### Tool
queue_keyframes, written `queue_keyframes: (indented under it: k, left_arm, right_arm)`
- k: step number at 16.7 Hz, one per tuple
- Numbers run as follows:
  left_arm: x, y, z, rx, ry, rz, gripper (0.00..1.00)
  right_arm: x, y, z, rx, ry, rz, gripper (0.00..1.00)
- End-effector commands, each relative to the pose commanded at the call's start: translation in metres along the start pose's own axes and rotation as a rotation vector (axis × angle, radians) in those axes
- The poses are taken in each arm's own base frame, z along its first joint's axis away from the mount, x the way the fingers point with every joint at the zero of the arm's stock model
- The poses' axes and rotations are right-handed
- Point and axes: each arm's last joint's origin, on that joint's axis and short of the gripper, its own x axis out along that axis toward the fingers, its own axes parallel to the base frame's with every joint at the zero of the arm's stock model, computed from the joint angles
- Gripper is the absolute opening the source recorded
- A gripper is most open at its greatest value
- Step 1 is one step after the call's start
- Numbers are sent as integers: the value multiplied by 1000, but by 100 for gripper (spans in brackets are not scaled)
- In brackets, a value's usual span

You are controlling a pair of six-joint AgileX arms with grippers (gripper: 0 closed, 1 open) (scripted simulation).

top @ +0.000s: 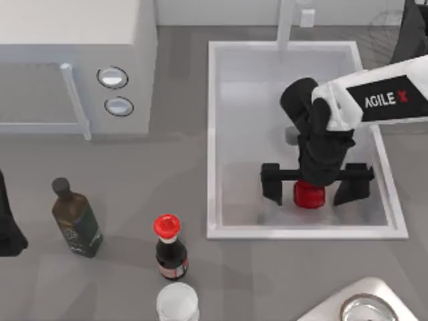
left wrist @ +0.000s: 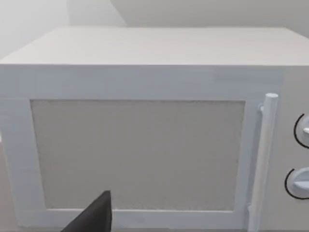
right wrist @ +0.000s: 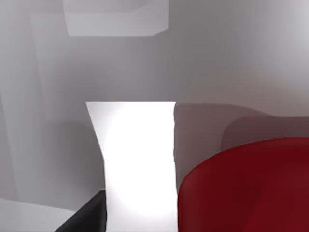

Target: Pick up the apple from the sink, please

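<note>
Straddling apple [top: 309,194], right claw [top: 314,185] spread, seemingly untouching, in sink [top: 212,134].

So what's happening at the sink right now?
The right pincer is down inside the sink, open, with a finger on either side of the apple, which sits near the basin's front wall. It has not closed on it yet. The left pincer is parked at the table's left edge.

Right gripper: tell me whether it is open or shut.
Open. In the top view the right gripper has its fingers spread wide either side of the apple inside the sink, not touching it.
</note>
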Motion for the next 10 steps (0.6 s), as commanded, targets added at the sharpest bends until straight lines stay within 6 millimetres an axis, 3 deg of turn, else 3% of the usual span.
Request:
queue_keyframes:
  k: [3,10]
  left_arm:
    - [0,0,0,0,0,0,100]
    - [0,0,0,0,0,0,100]
  right_arm:
    - [0,0,0,0,0,0,100]
    - [0,0,0,0,0,0,47]
